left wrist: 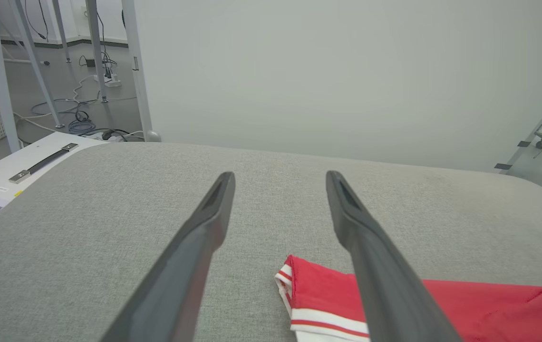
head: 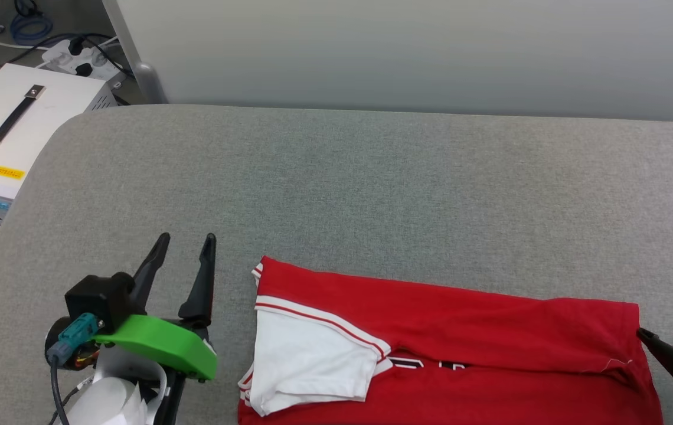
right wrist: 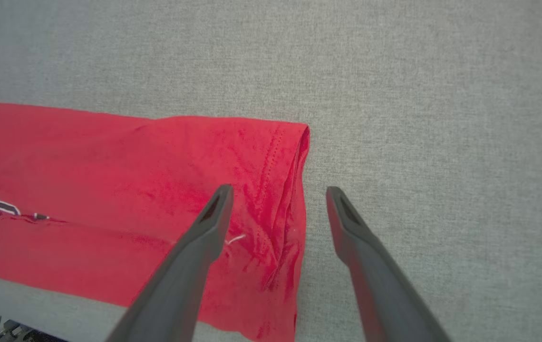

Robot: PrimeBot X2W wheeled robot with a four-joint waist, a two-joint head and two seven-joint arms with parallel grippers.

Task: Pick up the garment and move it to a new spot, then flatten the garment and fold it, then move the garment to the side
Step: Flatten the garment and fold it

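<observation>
You see the garment, a red jersey T-shirt, lying along the near edge of the grey padded table, folded lengthwise into a long band. One white sleeve with striped trim rests on top at its left end, and a strip of black lettering peeks out beside it. Your left gripper sits just left of that sleeve end, over bare grey surface, its two fingers spread apart with nothing between them. Your right gripper is at the opposite, hem end, fingers likewise apart. In the right wrist view one finger lies over the red fabric and the other over bare table. The gripper is above the cloth, not touching it. A white box with a black handle stands off the table's left corner.
</observation>
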